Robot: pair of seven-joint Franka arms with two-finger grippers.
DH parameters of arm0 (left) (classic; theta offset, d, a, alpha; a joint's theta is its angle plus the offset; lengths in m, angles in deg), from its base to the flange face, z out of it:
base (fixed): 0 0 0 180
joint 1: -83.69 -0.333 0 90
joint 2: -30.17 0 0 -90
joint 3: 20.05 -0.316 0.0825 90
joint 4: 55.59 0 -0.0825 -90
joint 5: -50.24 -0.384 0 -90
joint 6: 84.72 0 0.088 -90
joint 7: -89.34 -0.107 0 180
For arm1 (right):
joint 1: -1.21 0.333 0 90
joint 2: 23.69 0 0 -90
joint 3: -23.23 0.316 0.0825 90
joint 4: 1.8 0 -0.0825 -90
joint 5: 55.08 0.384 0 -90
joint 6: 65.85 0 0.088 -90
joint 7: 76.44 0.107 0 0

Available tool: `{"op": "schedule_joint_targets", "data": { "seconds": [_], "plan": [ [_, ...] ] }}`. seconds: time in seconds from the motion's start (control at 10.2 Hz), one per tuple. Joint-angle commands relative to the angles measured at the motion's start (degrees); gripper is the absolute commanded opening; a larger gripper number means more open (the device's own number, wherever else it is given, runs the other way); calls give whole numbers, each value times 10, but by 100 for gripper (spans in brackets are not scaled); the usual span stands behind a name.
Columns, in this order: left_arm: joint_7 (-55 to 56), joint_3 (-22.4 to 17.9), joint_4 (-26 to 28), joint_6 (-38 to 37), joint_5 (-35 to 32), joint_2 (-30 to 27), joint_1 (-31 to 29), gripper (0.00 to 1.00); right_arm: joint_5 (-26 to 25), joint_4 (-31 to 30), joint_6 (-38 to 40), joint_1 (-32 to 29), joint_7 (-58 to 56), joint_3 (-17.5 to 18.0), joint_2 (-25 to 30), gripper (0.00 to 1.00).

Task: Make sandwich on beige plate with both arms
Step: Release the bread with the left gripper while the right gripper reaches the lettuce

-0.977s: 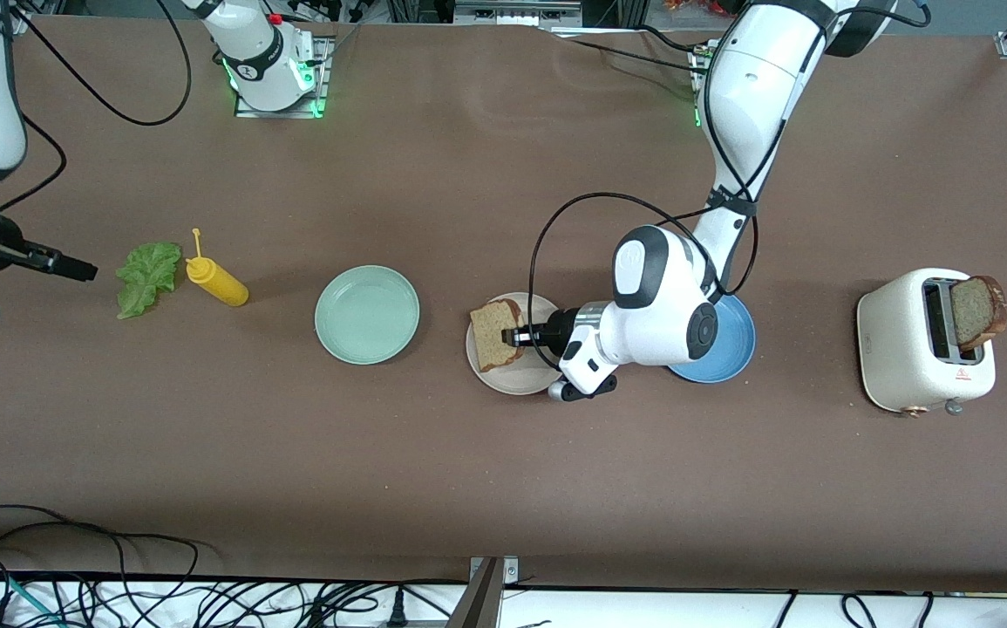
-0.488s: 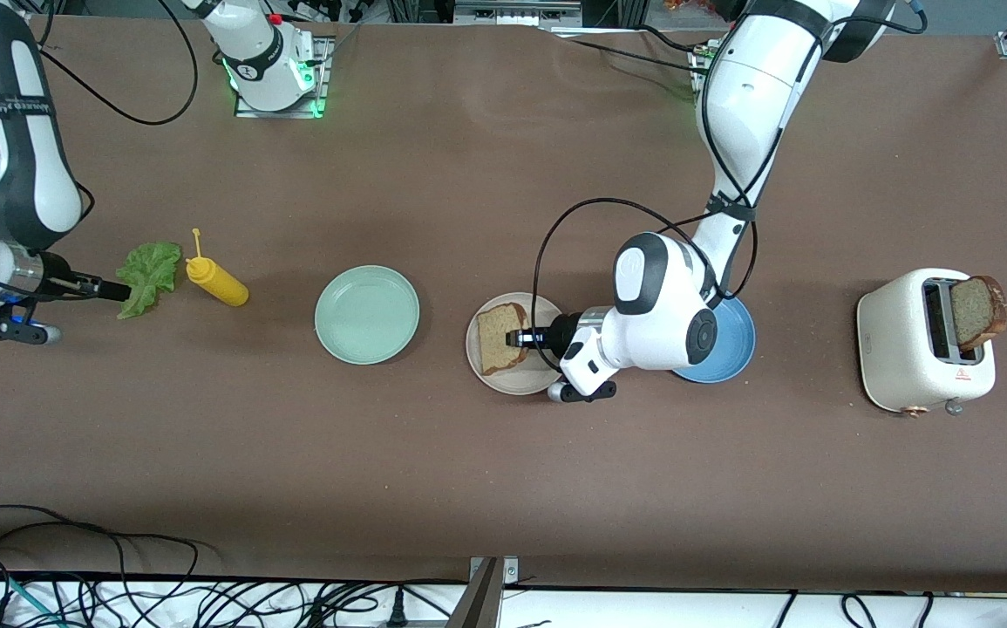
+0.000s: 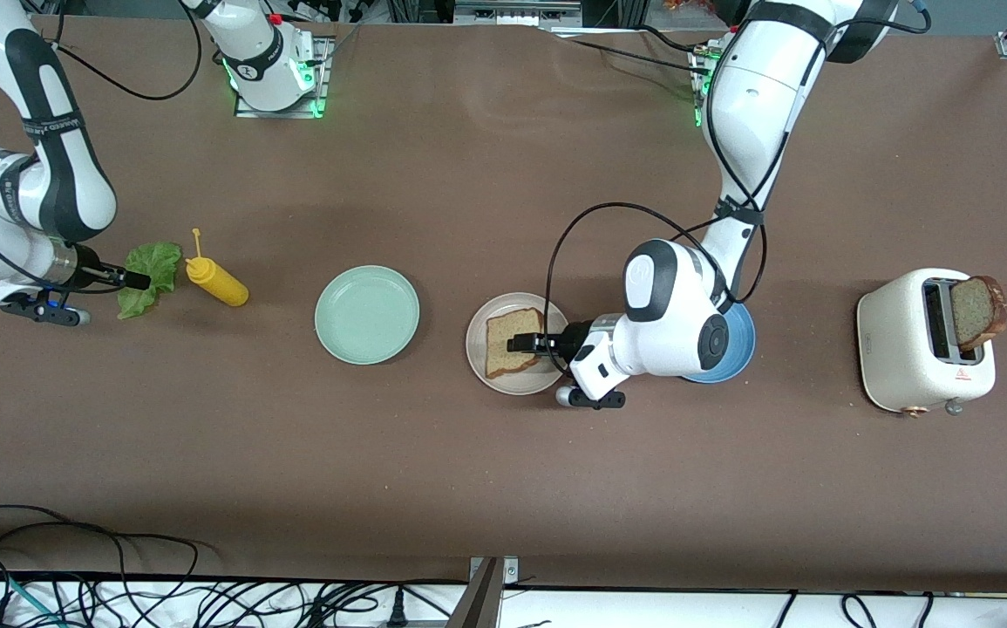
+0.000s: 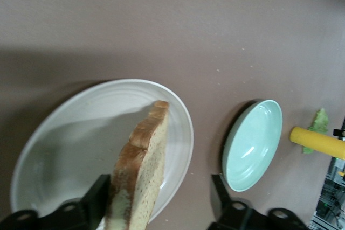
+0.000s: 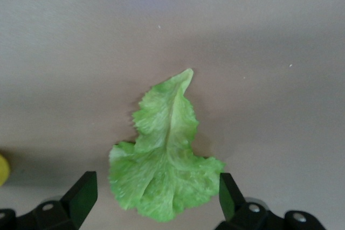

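Observation:
A brown-crusted bread slice [image 3: 510, 343] lies on the beige plate [image 3: 479, 365]. My left gripper [image 3: 524, 342] is low over that plate with its jaws wide open. In the left wrist view the slice [image 4: 141, 172] stands between the fingers, up against one finger [image 4: 98, 200], over the plate [image 4: 180, 112]. My right gripper [image 3: 139, 281] is open at the lettuce leaf [image 3: 147, 272] near the right arm's end of the table. In the right wrist view the leaf [image 5: 164, 171] lies flat between the spread fingers of that gripper [image 5: 156, 200]. A second slice [image 3: 976, 311] sticks out of the toaster.
A white toaster [image 3: 904, 349] stands toward the left arm's end. A blue plate [image 3: 734, 353] lies partly under the left arm's wrist. A mint-green plate [image 3: 367, 314] sits beside the beige one, and a yellow squeeze bottle [image 3: 217, 283] lies beside the lettuce.
The left gripper opened and let go of the bread slice, which settled flatter on the beige plate. The right arm swung in from the table's end down to the lettuce.

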Motion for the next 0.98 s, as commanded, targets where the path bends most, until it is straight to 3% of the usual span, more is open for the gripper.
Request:
{"op": "schedule_joint_targets", "data": {
  "seconds": [0.0,0.39,0.49,0.68,0.88],
  "plan": [
    [-9,1,-4,-9,-70,-4,-17,100,-10,-22,-47,-6,-5,-5,-19,100],
    [-6,-8,-9,-108,-187,-22,-46,100,-10,-21,-80,-7,-5,-12,-55,100],
    [-7,-15,-10,-146,-230,-34,-50,100,-10,-20,-80,-7,-5,-12,-57,90],
    [-7,-22,-10,-219,-293,-59,-71,100,-9,-17,-76,-7,-3,-12,-57,32],
    [-8,-22,-9,-269,-312,-84,-104,100,-9,-16,-75,-7,-5,-12,-53,0]
  ]
}}
